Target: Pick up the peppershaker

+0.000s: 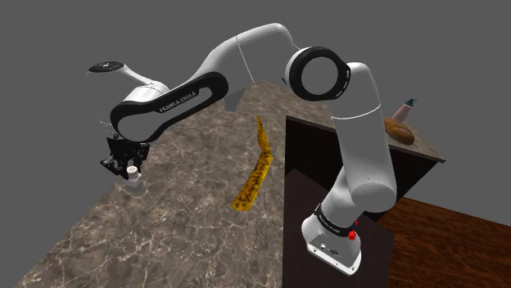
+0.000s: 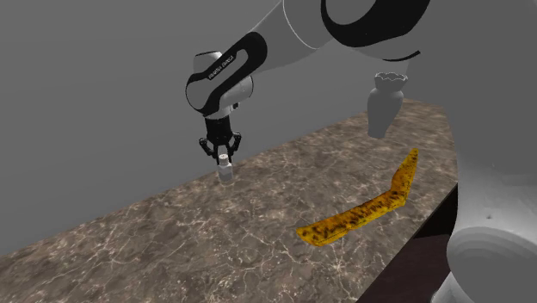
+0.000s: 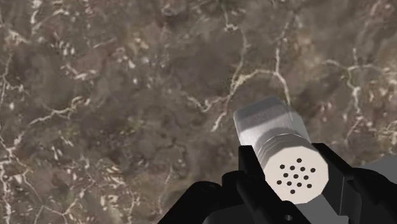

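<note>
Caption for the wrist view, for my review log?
Black gripper clasps a grey peppershaker against a brown marbled countertop.

**What I can't make out from here**

In the wrist view the gripper [image 3: 289, 156] runs off the lower edge. Its fingers [image 3: 249, 181], closed around the pepper shaker [image 3: 289, 172], cover the cap's sides. In the shoulder view the shaker is too small for me to judge whether its base touches the counter [image 1: 180, 237]. The arm [image 1: 360, 123] hides part of a brown lump [image 1: 401, 132] I cannot identify.
</note>
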`<action>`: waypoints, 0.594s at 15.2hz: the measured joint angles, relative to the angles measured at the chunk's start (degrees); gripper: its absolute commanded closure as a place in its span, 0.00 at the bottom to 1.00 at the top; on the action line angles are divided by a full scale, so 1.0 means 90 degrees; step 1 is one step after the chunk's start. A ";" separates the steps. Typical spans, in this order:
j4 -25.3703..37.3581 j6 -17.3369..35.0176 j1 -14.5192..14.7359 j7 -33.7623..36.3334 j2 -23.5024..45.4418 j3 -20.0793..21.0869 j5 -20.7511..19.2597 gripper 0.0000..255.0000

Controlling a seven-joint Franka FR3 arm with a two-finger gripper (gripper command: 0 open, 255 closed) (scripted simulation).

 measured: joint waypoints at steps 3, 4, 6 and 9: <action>-0.0003 0.0007 0.0000 0.0001 -0.0001 0.0000 -0.0001 1.00; -0.0003 0.0008 0.0001 0.0001 -0.0001 0.0001 -0.0001 1.00; -0.0001 0.0007 0.0001 0.0001 0.0000 0.0001 0.0000 1.00; 0.0028 -0.0040 0.0002 -0.0006 -0.0015 0.0007 0.0009 1.00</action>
